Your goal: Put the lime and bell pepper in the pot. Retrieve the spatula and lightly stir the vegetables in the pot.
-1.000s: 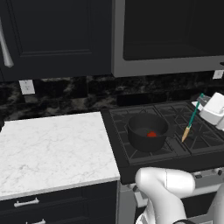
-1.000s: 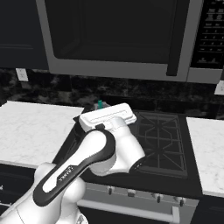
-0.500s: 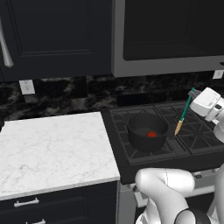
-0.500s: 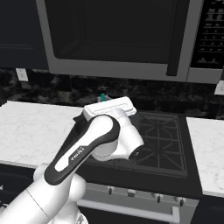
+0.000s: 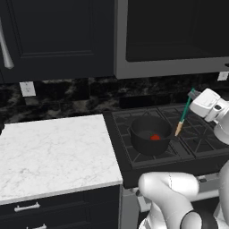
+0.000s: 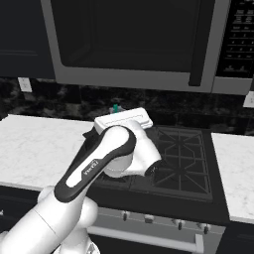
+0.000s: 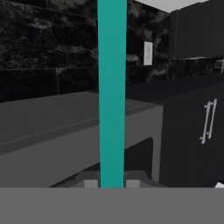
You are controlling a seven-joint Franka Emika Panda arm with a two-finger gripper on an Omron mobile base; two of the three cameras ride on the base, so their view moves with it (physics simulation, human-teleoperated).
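The arm is seen rising from the base in the left base view, its white links bent up and over to the right side of the stove (image 5: 192,143), with the wrist and hand carried high above the right-hand burners. The gripper (image 5: 193,95) is held at the edge of the hand, and the fingers are pressed shut around the upper end of the spatula (image 5: 184,114), whose teal handle is pinched near its top. The spatula is hung tilted, the handle sloping down and to the left from the hand, and the orange-tan blade is brought close to the right rim of the pot (image 5: 150,136); whether blade and rim are touching cannot be told. The pot is set upright on the front left burner, and the bell pepper (image 5: 154,137) is seen as a small red patch lying inside it on the bottom. The lime cannot be made out in the pot. In the right base view the hand is turned away from the camera, much of the stove is covered by the forearm and wrist, and only the teal tip of the handle is shown above the hand. In the hand view the teal handle is seen running straight up the middle from between the fingers. A white marble bench (image 5: 53,156) is laid to the left of the stove.
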